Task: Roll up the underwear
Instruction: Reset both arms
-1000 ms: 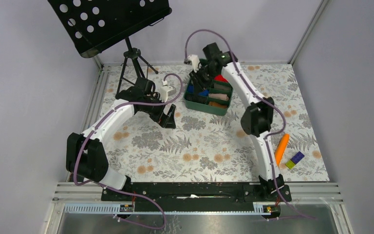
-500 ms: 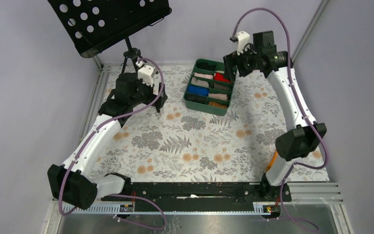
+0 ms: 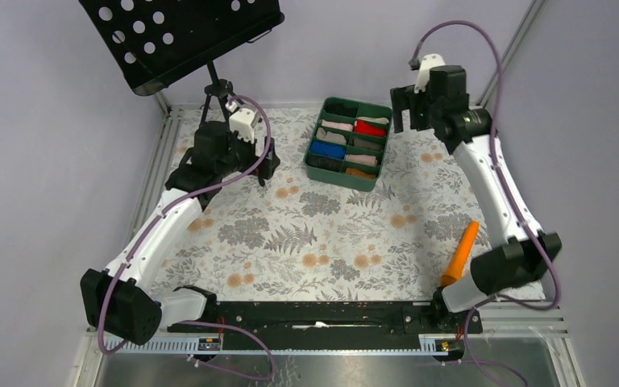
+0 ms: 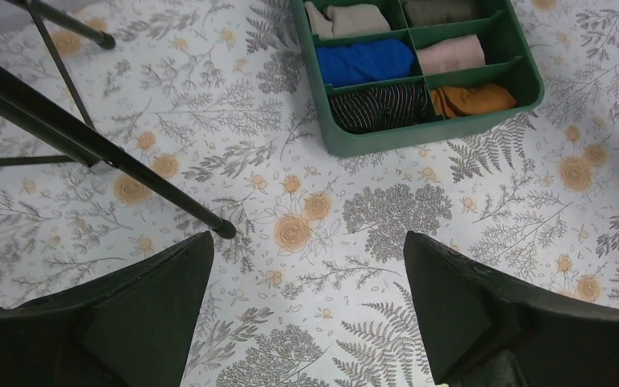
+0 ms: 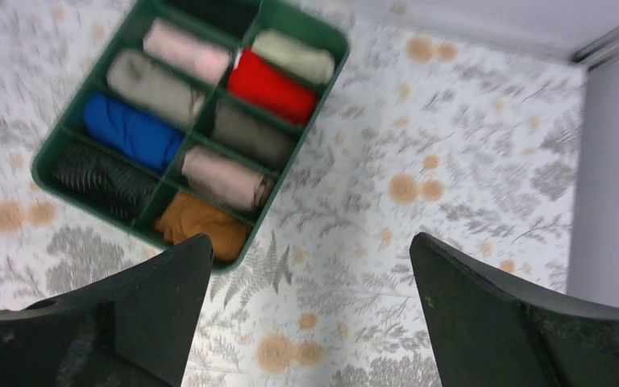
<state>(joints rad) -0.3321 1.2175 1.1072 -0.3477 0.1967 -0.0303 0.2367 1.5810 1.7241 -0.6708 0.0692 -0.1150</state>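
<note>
The underwear (image 3: 320, 160) is a black ribbed roll (image 4: 383, 107) lying in the near-left compartment (image 5: 101, 179) of the green tray (image 3: 343, 179). My left gripper (image 3: 266, 171) hovers open over bare tablecloth, left of the tray (image 4: 427, 137), with nothing between its fingers (image 4: 308, 238). My right gripper (image 3: 403, 113) is raised at the tray's far right corner, open and empty (image 5: 311, 238), looking down on the tray (image 5: 280, 184) and the cloth beside it.
The other compartments hold red (image 5: 270, 87), blue (image 5: 129, 129), pink, beige, grey and orange (image 5: 201, 224) rolls. A black music stand (image 3: 181, 32) stands at the far left, its tripod leg (image 4: 129, 173) near my left fingers. An orange stick (image 3: 461, 251) lies by the right arm.
My right gripper has lifted out of the tray, opened and swung to its far right corner. The left arm rose, staying left of the tray, then held still.
</note>
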